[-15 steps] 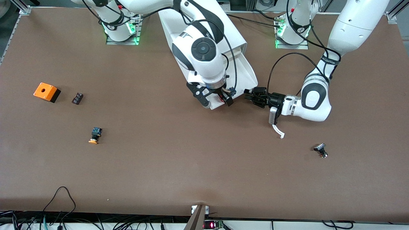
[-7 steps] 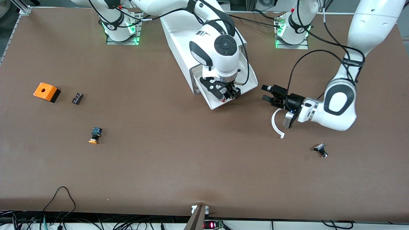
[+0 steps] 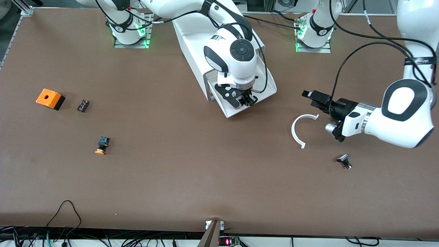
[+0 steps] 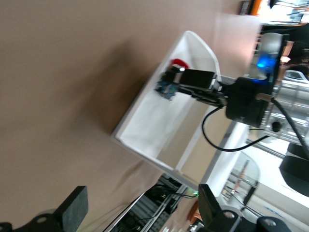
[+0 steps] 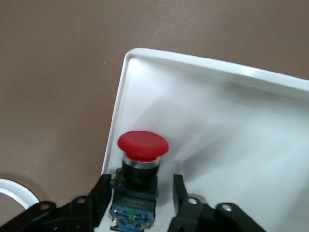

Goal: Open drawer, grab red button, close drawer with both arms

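The drawer [image 3: 269, 85] is pulled out of the white cabinet [image 3: 192, 41]; its tray also shows in the right wrist view [image 5: 217, 111] and the left wrist view [image 4: 159, 121]. The red-headed button [image 5: 142, 145] lies in the tray by a front corner, also seen in the left wrist view [image 4: 179, 64]. My right gripper [image 3: 240, 101] is down in the drawer, open, with a finger on each side of the button's black-and-blue body [image 5: 140, 186]; one finger stands a little off it. My left gripper [image 3: 310, 97] is open and empty over the bare table, toward the left arm's end, clear of the drawer.
A white curved strip [image 3: 295, 132] lies on the table under the left gripper. A small black part [image 3: 344, 161] lies nearer the front camera. Toward the right arm's end are an orange box [image 3: 49, 98], a small dark block [image 3: 83, 105] and an orange-yellow-headed button [image 3: 101, 145].
My left gripper has drawn away from the drawer toward the left arm's end, uncovering the white strip. My right gripper moved from the drawer's front edge into the tray and narrowed around the button.
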You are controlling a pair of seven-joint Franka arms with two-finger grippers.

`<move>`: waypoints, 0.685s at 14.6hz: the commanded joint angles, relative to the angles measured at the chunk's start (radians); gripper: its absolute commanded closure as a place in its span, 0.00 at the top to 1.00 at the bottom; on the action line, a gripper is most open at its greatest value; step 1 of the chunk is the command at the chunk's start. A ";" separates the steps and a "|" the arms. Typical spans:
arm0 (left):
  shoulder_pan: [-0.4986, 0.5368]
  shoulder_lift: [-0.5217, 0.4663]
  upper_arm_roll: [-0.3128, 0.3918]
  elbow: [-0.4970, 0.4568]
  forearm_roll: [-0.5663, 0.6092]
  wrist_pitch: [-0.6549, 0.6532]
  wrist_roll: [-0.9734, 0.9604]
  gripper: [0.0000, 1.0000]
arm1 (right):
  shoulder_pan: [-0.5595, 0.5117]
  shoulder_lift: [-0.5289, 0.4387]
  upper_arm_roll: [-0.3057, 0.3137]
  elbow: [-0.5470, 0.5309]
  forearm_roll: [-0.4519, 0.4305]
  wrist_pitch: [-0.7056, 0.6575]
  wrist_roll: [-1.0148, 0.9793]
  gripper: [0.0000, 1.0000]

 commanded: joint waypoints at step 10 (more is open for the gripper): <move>-0.286 -0.029 -0.014 0.263 0.607 -0.089 -0.415 1.00 | -0.082 -0.030 0.004 0.147 0.046 -0.172 -0.024 0.00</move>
